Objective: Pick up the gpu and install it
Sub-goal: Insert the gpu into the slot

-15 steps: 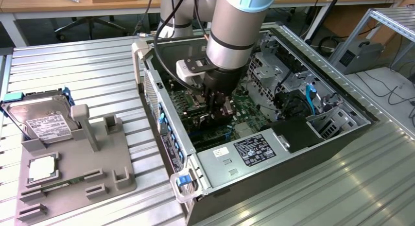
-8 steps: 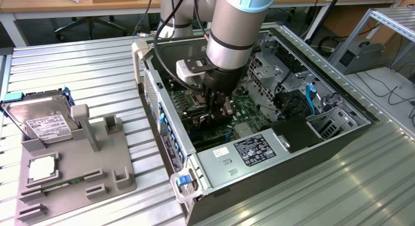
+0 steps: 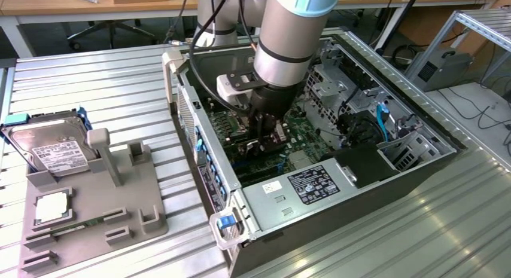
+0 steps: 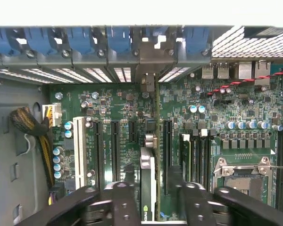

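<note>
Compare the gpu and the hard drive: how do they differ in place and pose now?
The gpu stands on edge inside the computer case, over the green motherboard; the hard drive leans in the gray holder outside it. The gripper straddles the gpu; nothing touches the hard drive. The gpu looks thin and dark; the hard drive is silver with a white label.

Hard drive point(image 3: 49, 147) in grey holder point(image 3: 96, 221)

Gpu point(image 4: 148, 188) standing edge-on in a green motherboard point(image 4: 217, 113) slot, between the parted black fingers point(image 4: 118, 200), bracket against the rear slot covers point(image 4: 108, 40).
</note>
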`<action>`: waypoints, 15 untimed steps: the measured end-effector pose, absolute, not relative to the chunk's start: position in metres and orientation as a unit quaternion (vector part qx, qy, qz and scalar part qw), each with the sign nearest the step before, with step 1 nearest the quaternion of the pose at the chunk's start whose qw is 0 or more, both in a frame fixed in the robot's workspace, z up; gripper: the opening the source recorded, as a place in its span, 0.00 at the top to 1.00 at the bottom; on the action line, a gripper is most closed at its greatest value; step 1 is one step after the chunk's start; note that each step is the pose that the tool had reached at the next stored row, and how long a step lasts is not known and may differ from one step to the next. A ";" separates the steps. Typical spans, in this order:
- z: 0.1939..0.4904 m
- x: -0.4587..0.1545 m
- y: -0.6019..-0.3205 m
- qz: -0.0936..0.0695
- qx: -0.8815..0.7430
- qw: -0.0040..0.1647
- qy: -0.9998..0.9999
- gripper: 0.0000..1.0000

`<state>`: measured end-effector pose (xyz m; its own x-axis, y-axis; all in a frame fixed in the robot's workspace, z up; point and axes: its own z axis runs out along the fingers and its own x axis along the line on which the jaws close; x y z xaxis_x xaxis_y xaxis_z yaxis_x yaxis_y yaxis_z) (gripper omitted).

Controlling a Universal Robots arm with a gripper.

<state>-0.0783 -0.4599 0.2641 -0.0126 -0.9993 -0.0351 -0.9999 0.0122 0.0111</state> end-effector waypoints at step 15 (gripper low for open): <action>0.264 -0.078 -0.460 0.016 -0.703 0.009 0.711 0.50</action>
